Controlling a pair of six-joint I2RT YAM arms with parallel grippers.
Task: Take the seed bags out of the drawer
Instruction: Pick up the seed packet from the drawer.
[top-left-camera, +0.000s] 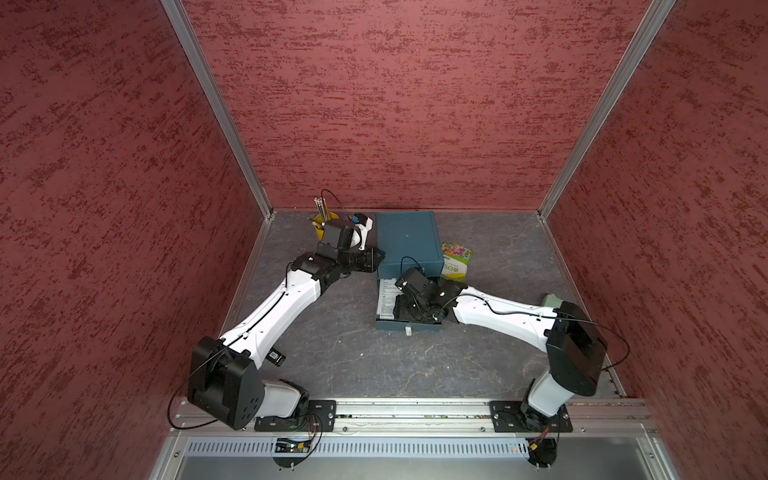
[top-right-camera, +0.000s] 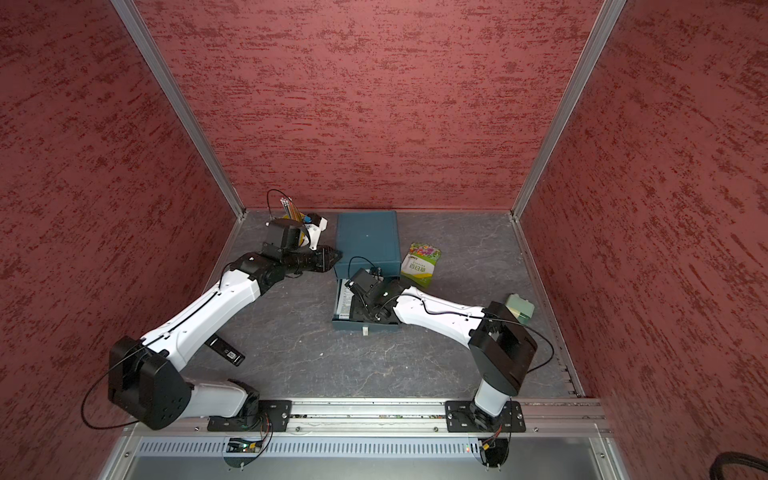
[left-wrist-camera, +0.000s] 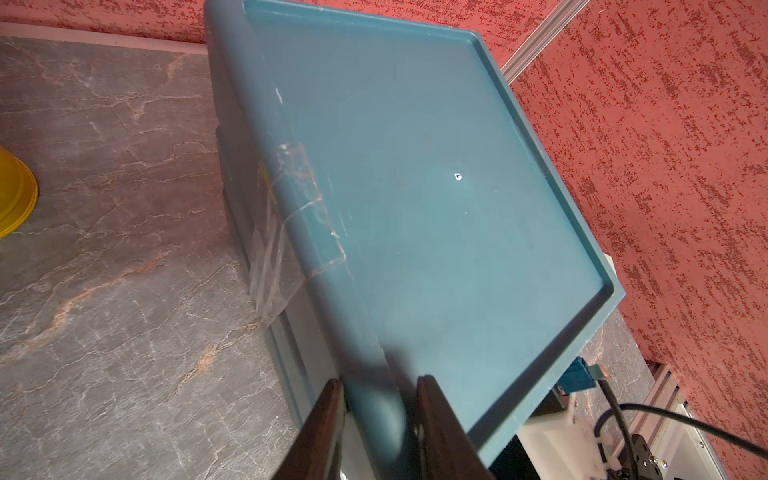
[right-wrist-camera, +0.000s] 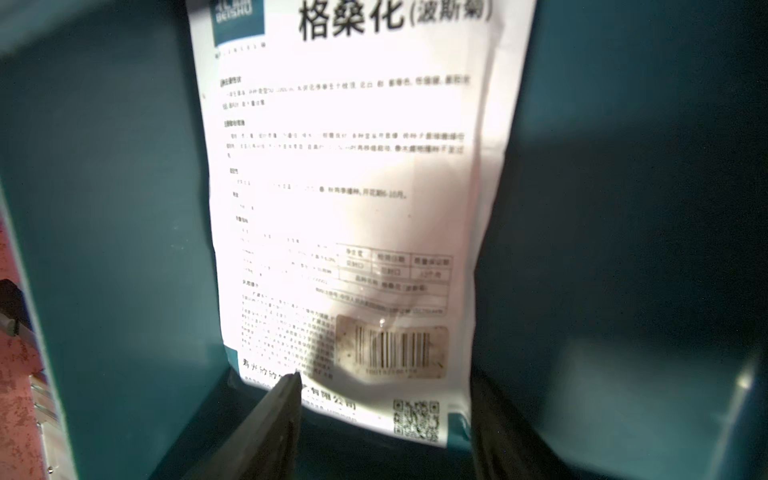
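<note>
A teal cabinet (top-left-camera: 407, 243) (top-right-camera: 365, 241) stands at the back of the table, its drawer (top-left-camera: 424, 326) (top-right-camera: 382, 326) pulled out toward me. A white seed bag (right-wrist-camera: 353, 187) with black text lies flat on the drawer floor, partly seen in both top views (top-left-camera: 384, 297) (top-right-camera: 341, 305). My right gripper (right-wrist-camera: 385, 376) (top-left-camera: 401, 313) is down inside the drawer and open, its fingers straddling the bag's near end. A green-white flowered seed bag (top-left-camera: 456, 259) (top-right-camera: 422, 264) lies on the table right of the cabinet. My left gripper (left-wrist-camera: 380, 380) (top-left-camera: 372, 259) is shut on the cabinet top's left rim.
A yellow cup (top-left-camera: 322, 226) (left-wrist-camera: 14, 195) with pencils stands left of the cabinet, behind my left wrist. A pale green block (top-right-camera: 519, 309) sits at the right behind my right arm. A small black item (top-right-camera: 226, 351) lies under my left forearm. Red walls enclose three sides.
</note>
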